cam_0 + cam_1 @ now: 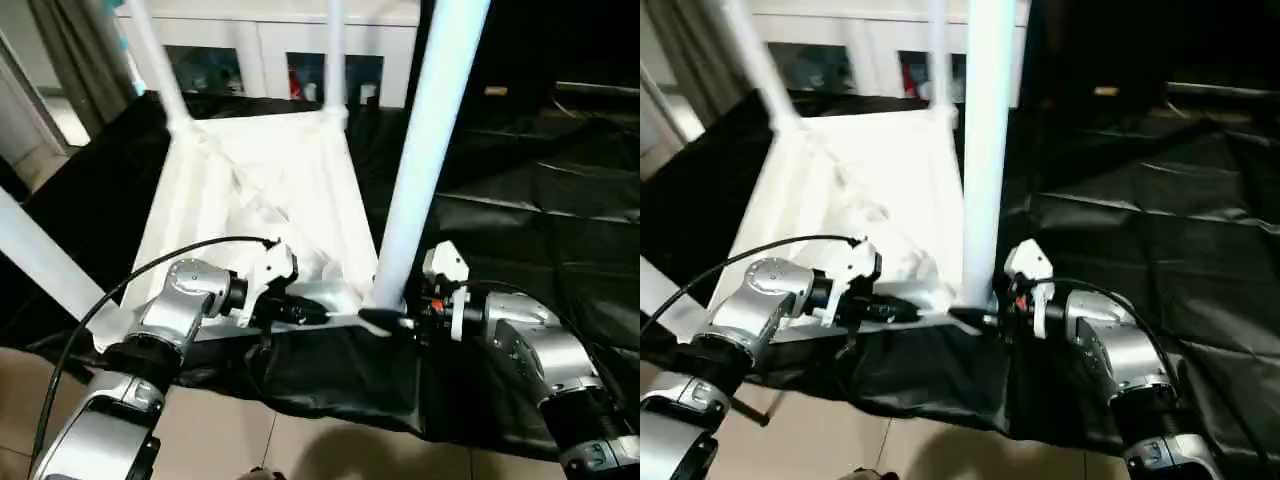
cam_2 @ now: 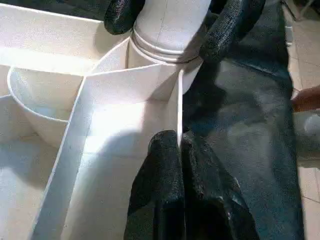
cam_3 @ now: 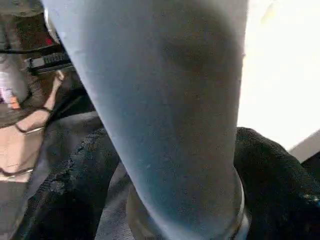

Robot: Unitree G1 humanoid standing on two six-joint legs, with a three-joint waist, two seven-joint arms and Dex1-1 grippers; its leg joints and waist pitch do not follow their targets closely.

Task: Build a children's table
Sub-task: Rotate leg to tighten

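The children's table lies upside down on a black cloth, its ribbed white top (image 1: 250, 200) facing up. A long white leg (image 1: 430, 140) stands in the near right corner socket (image 2: 165, 40). Other legs rise at the far left (image 1: 155, 60), far right (image 1: 333, 50) and near left (image 1: 45, 265). My left gripper (image 1: 320, 315) is shut on the top's thin near rim (image 2: 179, 110), just left of that socket. My right gripper (image 1: 395, 322) stands open around the base of the near right leg, with one black finger (image 3: 65, 190) on either side and a gap showing beside it.
The black cloth (image 1: 520, 230) spreads wide to the right of the table. A white glass-door cabinet (image 1: 270, 40) stands behind. Tiled floor (image 1: 300, 450) lies at the cloth's near edge. A person's hand (image 2: 307, 97) shows beyond the cloth in the left wrist view.
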